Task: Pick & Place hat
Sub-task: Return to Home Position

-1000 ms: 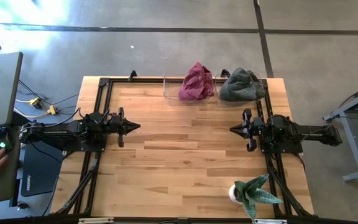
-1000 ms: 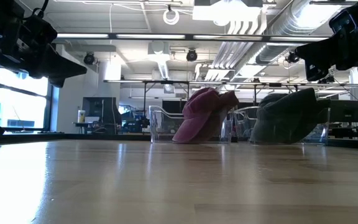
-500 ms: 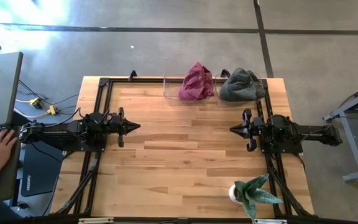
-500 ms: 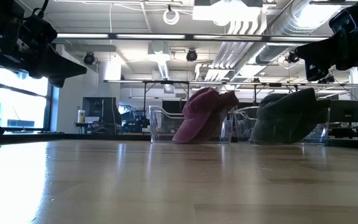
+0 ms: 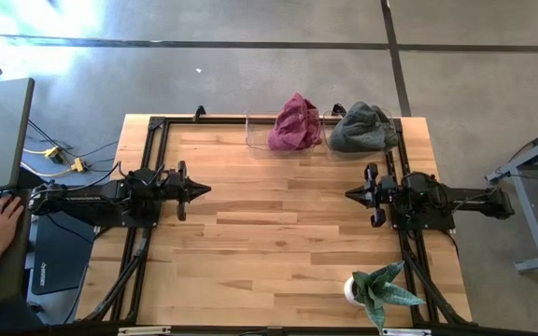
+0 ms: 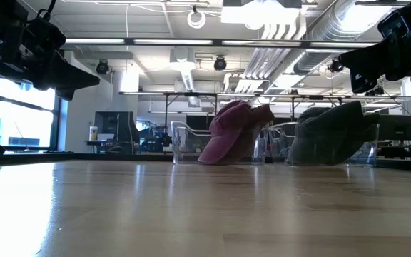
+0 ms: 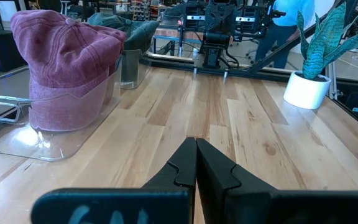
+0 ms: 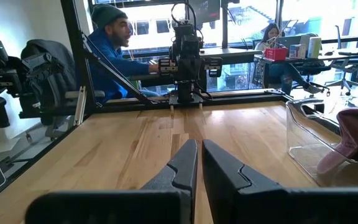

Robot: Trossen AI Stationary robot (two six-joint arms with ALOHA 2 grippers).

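Both caps sit in their bins at the far edge of the table (image 5: 278, 245). The red cap (image 5: 294, 121) slumps in the left transparent bin (image 6: 185, 146), and the dark grey cap (image 5: 362, 128) fills the right transparent bin (image 6: 278, 146) just beside it.

The left arm (image 5: 120, 194) and right arm (image 5: 428, 196) lie level at opposite sides, well apart from the bins. Each has its jaws pressed together and holds nothing.

We judge the sorting done. The caps look light, soft and floppy, and likely to sag or snag on a bin wall. For any regrasp we would pinch a fold of the crown or the stiffer brim.
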